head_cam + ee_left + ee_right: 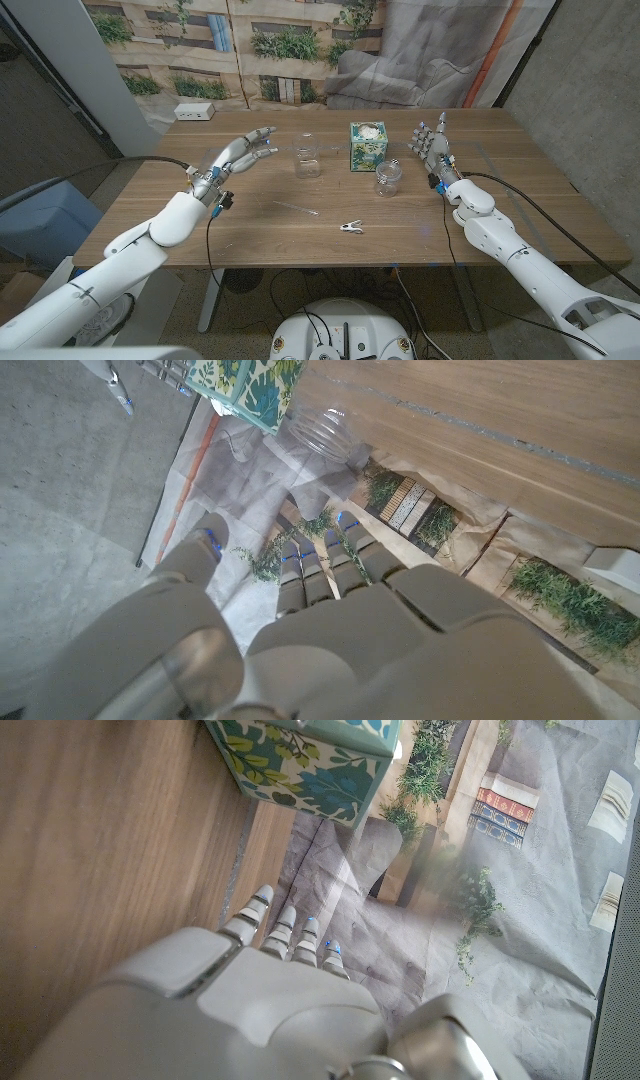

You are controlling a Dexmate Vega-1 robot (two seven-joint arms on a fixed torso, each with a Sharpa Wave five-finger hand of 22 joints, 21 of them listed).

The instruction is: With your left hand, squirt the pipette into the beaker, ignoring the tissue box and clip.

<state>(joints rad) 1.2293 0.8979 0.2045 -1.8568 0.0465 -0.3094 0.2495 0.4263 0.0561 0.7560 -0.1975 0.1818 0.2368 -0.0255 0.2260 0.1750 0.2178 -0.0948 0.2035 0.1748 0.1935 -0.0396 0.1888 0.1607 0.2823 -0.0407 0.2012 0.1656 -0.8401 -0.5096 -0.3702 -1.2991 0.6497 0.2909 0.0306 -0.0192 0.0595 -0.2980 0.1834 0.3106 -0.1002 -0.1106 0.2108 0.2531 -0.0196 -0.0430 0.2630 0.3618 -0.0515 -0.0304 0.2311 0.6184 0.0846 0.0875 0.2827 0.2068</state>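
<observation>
A thin clear pipette (pixel 298 208) lies on the wooden table (pixel 250 235), near the middle. Behind it stands a clear glass beaker (pixel 307 158), seen too in the left wrist view (pixel 325 422). A second clear glass vessel (pixel 388 177) stands further right. My left hand (pixel 245 150) hovers left of the beaker with fingers stretched out and apart, holding nothing; its back (pixel 330 630) shows in the left wrist view. My right hand (pixel 432 146) stands upright at the right, fingers apart and empty, and shows from behind (pixel 260 1010) in the right wrist view.
A floral tissue box (pixel 367 146) stands between the two glass vessels; it also appears as the box (pixel 240 385) and the box (pixel 310 760) in the wrist views. A small metal clip (pixel 351 228) lies right of the pipette. A white power strip (pixel 195 112) sits at the far left edge.
</observation>
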